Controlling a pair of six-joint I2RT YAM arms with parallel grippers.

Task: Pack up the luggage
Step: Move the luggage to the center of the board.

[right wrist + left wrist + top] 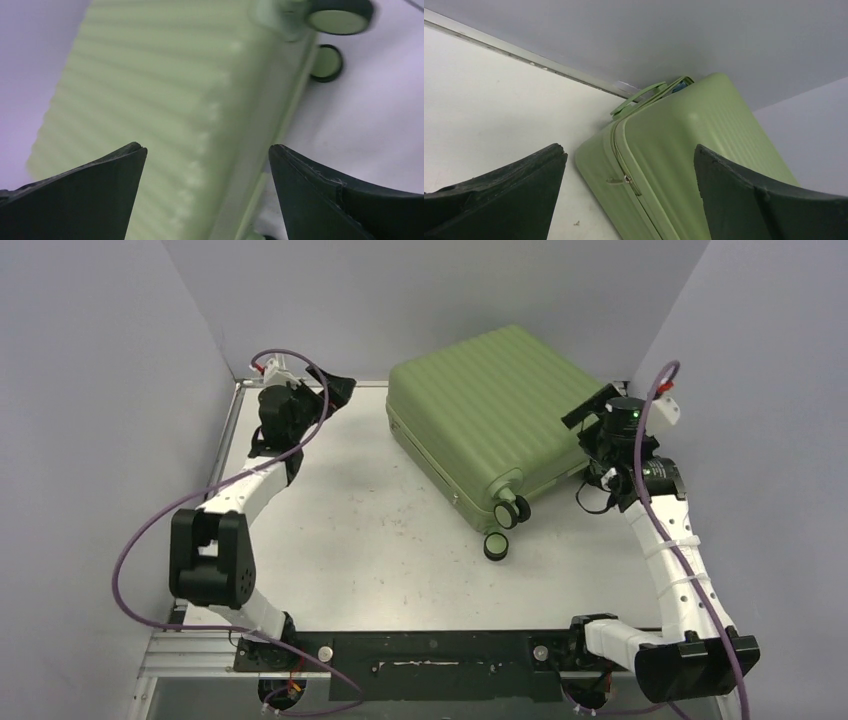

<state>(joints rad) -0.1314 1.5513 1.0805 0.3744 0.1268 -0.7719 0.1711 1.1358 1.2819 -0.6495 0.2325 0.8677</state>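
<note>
Looking at where we stand: the suitcase (490, 415) lies flat at the far middle-right of the table (350, 540), long axis running diagonally, wheels (513, 510) toward us. Of our 2 arms, the right gripper (207, 150) is nearer, just over its right edge, jaws spread, gripping nothing. Our left gripper (630, 150), also spread, sits well off its left side.

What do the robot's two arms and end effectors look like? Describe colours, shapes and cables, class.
The left arm and right arm have white links with boxy black joints. A purple cable loops along each. The left end effector and right end effector have dark, wedge-shaped fingers. A green light glows on the right wrist.
</note>
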